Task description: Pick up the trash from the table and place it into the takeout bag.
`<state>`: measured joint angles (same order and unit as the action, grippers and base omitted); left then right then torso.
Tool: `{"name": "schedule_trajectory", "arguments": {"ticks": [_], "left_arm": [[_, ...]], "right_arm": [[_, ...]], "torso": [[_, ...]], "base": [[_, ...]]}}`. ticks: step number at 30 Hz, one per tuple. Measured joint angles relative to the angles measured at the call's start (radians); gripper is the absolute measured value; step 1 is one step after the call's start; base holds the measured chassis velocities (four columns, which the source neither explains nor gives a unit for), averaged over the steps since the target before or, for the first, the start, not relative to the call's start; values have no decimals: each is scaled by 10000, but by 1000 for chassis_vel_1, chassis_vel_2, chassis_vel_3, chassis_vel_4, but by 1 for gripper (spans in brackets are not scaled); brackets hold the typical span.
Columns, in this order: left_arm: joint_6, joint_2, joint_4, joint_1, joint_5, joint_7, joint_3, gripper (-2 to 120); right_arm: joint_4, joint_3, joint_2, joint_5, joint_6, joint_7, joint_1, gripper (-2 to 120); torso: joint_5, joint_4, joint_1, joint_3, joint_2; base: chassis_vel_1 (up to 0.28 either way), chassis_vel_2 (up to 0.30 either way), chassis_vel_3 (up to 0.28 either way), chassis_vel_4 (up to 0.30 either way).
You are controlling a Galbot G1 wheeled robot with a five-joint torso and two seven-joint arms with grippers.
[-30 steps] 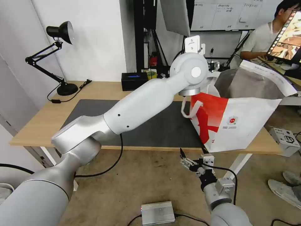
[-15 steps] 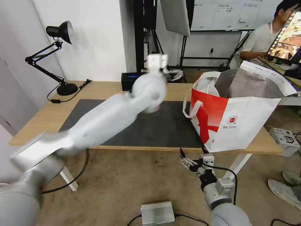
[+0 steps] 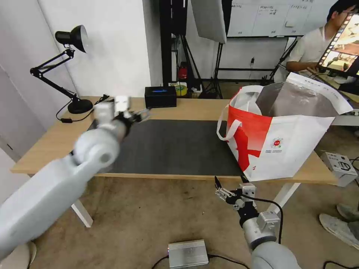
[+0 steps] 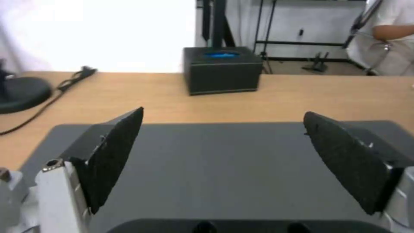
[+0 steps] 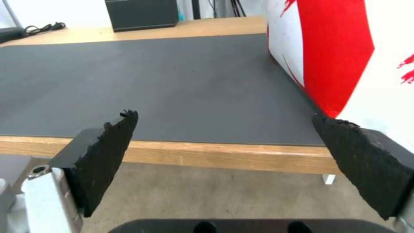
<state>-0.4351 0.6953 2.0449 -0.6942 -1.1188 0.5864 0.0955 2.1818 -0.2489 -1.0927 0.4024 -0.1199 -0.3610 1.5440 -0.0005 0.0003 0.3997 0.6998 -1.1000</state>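
The takeout bag, white and red with a foil lining, stands open on the right end of the table. The trash is out of view. My left gripper hangs open over the far left part of the dark grey mat, with nothing between its pads. In front of the table's near edge and slightly above it, my right gripper is open and empty. In the right wrist view the right gripper faces the mat and the bag's red side.
A black box sits at the table's back edge, and a black desk lamp stands at the back left with its cord on the wood. A silver unit lies on the floor near me. A grey device sits right of the table.
My left arm has swung from above the bag's mouth leftward across the mat to its far left part. The right arm has not moved.
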Motion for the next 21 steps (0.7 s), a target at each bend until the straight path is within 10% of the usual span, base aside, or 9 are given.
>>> {"name": "schedule_trajectory", "arguments": {"ticks": [21], "left_arm": [[1572,1108,449,-6537,2707,-1370,4489,100]], "right_arm": [[0,0,0,0,0,-1,0,100]], "torso": [[4,-2,1,1,0]], "base": [[0,0,0,0]]}}
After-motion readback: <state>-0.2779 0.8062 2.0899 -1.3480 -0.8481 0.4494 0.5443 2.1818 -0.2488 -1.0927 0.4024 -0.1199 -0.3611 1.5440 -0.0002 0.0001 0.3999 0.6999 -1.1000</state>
